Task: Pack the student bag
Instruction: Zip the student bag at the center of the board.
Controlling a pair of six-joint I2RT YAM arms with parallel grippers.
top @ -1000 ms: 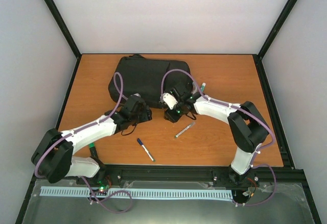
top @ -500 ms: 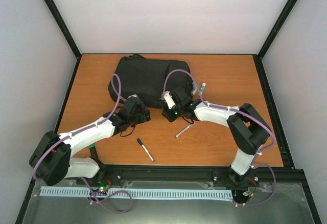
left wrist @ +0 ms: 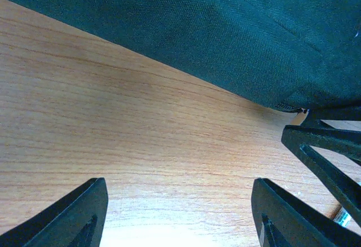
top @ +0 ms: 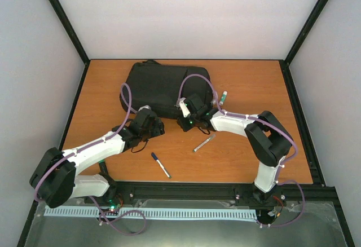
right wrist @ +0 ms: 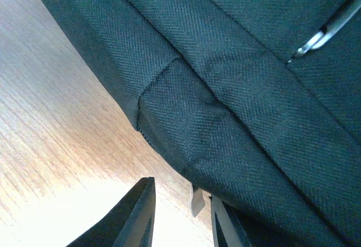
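Black backpack (top: 161,86) lies in the upper centre of a wooden table (top: 254,83), seen from overhead, with two robot arms reaching to its near edge. The left gripper (left wrist: 179,186), just below the backpack's lower left edge, has its jaws spread wide over bare wood and holds nothing; in its wrist view the backpack's fabric fills the top of the frame. The right gripper (right wrist: 180,195) sits at the middle of the backpack's lower edge, jaws drawn close with only a narrow gap. A small grey tab (right wrist: 197,202) shows in that gap at the bottom of the wrist view, though it cannot be told whether it is pinched. A metal zip pull (right wrist: 318,37) glints at the upper right of that frame. Lower on the table lie a blue-capped pen (top: 161,164) and a silver pen (top: 203,142), while a green-and-white glue stick lies just right of the backpack
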